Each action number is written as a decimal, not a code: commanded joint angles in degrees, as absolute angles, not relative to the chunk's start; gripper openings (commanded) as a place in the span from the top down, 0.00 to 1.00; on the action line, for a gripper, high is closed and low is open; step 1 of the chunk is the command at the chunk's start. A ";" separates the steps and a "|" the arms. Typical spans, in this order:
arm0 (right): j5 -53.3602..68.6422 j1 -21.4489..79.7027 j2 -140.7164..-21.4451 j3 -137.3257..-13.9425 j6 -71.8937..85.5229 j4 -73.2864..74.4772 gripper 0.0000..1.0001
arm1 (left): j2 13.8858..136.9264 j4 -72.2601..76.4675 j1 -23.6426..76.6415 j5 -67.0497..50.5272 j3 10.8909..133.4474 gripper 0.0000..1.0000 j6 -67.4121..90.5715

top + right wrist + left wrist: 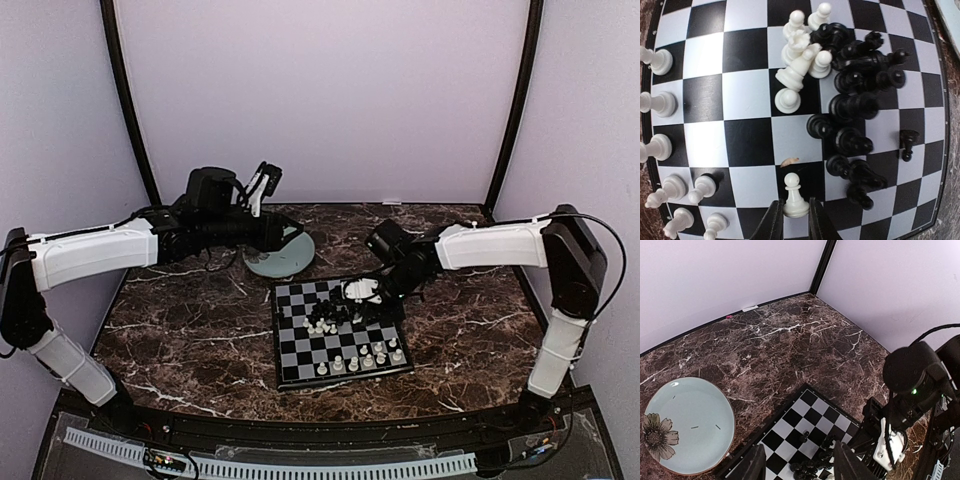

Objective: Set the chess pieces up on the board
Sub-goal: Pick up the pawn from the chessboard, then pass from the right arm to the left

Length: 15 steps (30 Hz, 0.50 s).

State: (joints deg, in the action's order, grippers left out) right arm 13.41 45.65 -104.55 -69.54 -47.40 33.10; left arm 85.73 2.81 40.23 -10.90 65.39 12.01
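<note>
Readable markings: none.
No text, label, brand or number is showing legibly on the board [300, 345] or the plate [690, 410].

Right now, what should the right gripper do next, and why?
Probably set down and release the white pawn. The right gripper has a finger on each side of its base and has already closed. White pieces line one edge of the board, so it likely belongs there.
</note>
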 commanded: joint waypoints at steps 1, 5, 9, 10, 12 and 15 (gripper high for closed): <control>24.98 40.79 -99.89 -74.11 -42.71 35.84 0.81 | 86.16 3.16 40.14 -12.39 66.30 0.52 11.90; 32.56 36.27 -97.98 -76.67 -39.19 36.88 0.81 | 86.04 5.66 40.17 -14.90 64.94 0.52 13.07; 38.66 33.07 -97.01 -78.09 -33.19 34.27 0.81 | 85.94 9.03 40.14 -20.05 63.72 0.52 13.81; 40.25 32.50 -96.89 -78.38 -31.15 33.34 0.81 | 86.00 10.54 40.16 -22.22 63.15 0.52 14.26; 43.01 31.91 -97.08 -79.44 -28.31 32.64 0.81 | 86.18 13.01 40.17 -25.83 62.44 0.52 15.31; 45.84 31.90 -98.07 -81.73 -25.66 32.53 0.81 | 87.24 15.63 40.17 -30.44 62.30 0.54 17.04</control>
